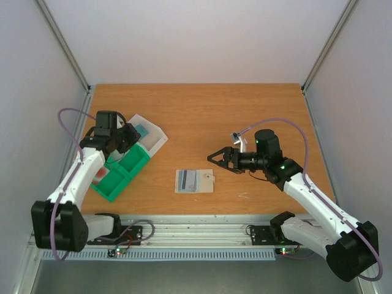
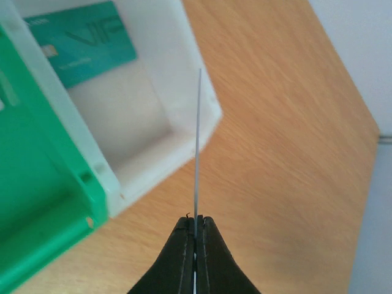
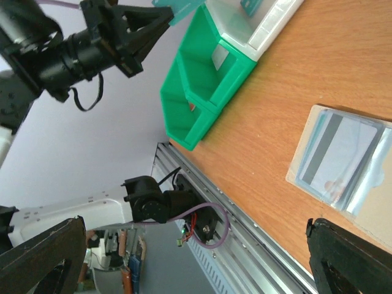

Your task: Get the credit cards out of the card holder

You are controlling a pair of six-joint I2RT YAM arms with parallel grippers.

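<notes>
The card holder (image 1: 195,181) lies flat on the table near the front, with a grey striped credit card (image 1: 187,180) in it. It also shows in the right wrist view (image 3: 367,184), where the card (image 3: 340,153) lies in the sleeve. My left gripper (image 1: 128,136) is shut on a thin card (image 2: 198,147), seen edge-on, held above the clear box's near corner. A teal card (image 2: 82,40) lies in the clear box (image 2: 202,104). My right gripper (image 1: 214,158) is wide open and empty, just right of the holder and above the table.
A green compartmented tray (image 1: 131,160) sits beside the clear box (image 1: 158,139) at the left, with a red card (image 1: 100,176) in one compartment. The metal rail (image 1: 202,233) runs along the table's front edge.
</notes>
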